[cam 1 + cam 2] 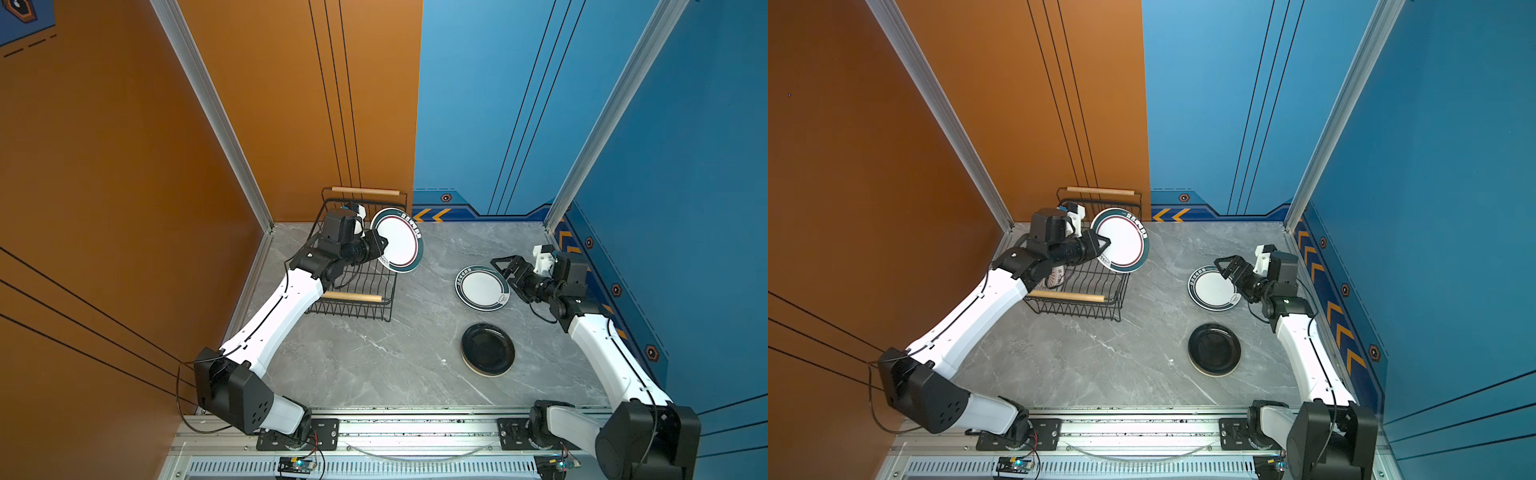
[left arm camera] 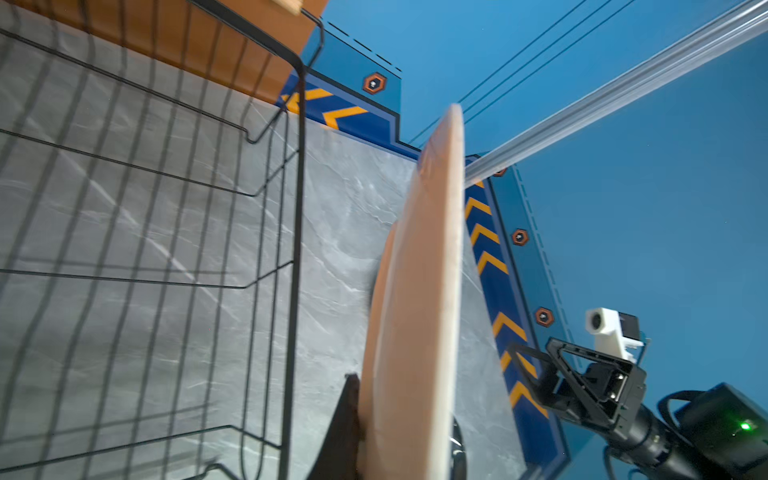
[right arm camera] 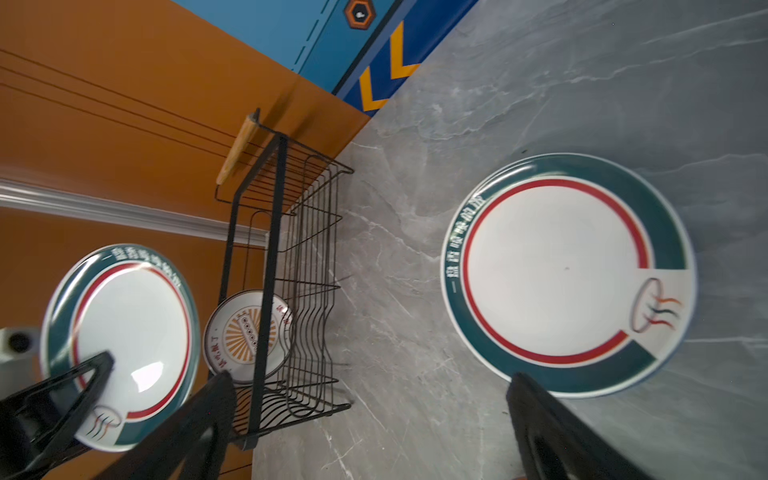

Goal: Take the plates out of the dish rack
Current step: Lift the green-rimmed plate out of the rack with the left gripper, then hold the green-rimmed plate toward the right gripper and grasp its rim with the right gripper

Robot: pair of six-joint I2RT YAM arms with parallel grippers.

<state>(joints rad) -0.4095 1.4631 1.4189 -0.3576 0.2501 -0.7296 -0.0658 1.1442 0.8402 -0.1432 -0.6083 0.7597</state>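
Grey marble covers the table (image 1: 353, 365), boxed in by an orange wall on the left and blue walls at the far side and on the right.

One white plate (image 1: 400, 243) with a dark green rim and a red ring is up in the air at the dish rack's far right corner, tilted nearly on edge with its face turned right. The left gripper (image 1: 384, 246) is clamped on its left rim; the left wrist view shows the plate edge-on with a black finger (image 2: 345, 415) against its pale back.

The rack (image 1: 357, 291) sits at the far left of the table, close to the orange wall, with one wooden handle (image 1: 365, 191) at its far end and another (image 1: 351, 296) at its near end. A sunburst plate (image 3: 249, 332) stands upright in its slots, half hidden under the left arm in the top right view.

A matching green-rimmed plate (image 1: 480, 289) lies flat on the marble, well to the right of the rack. Nearer to the camera, just apart from it, lies a black plate (image 1: 488, 349) with a pale rim showing beneath its near edge.

The right gripper (image 1: 500, 268) hovers over the flat plate's far right rim. Its jaws stand wide apart with nothing between them.
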